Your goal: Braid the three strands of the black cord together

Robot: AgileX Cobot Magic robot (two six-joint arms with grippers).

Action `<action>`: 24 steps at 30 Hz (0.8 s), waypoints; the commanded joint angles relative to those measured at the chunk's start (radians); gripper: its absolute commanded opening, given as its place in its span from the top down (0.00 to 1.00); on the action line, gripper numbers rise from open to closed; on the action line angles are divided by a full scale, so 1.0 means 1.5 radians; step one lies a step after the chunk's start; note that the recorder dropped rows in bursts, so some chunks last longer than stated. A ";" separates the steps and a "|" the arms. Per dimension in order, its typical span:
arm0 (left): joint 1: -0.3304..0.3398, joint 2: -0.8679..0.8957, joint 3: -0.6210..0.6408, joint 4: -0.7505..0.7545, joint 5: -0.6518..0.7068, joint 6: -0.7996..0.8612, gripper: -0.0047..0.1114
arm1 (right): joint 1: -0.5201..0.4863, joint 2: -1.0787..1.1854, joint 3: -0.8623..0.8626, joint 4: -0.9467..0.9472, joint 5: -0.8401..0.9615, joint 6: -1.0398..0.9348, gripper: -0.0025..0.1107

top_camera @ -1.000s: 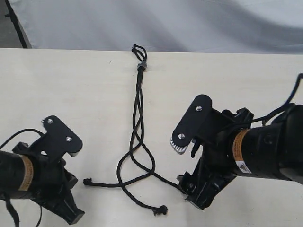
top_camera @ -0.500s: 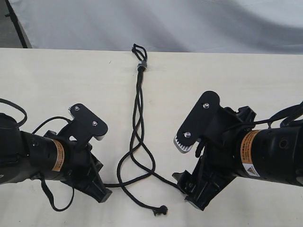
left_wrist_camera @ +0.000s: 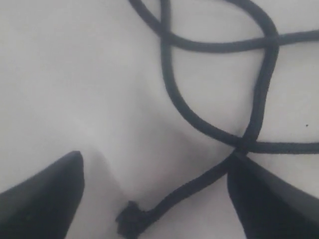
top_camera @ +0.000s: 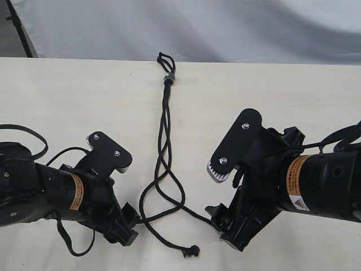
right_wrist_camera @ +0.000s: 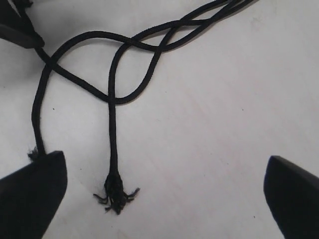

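Observation:
The black cord lies on the pale table, its short loops and small grey band at the far end. Its three strands cross loosely and spread toward me. My left gripper is open and low over the left strand; in the left wrist view that strand's knotted tip lies between the two fingers. My right gripper is open too. A frayed tip lies between its jaws, and another strand end touches one finger. The middle tip lies free.
The table's far edge meets a grey cloth backdrop. A smooth black robot cable loops beside the left arm, and another cable rises by the right arm.
The left arm has swung right and slightly away to the left strand's end, now covering its tip in the exterior view. The right arm shifted slightly early on, then held still.

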 commanded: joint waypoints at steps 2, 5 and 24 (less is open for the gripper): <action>0.002 0.042 0.029 0.007 -0.072 0.004 0.32 | -0.004 -0.005 0.003 -0.006 -0.002 0.003 0.09; 0.002 0.050 0.032 0.007 -0.059 -0.006 0.43 | -0.004 -0.005 0.003 -0.006 -0.002 0.003 0.09; -0.124 0.050 0.034 -0.070 0.070 -0.110 0.94 | -0.004 -0.005 0.003 -0.006 -0.002 0.003 0.09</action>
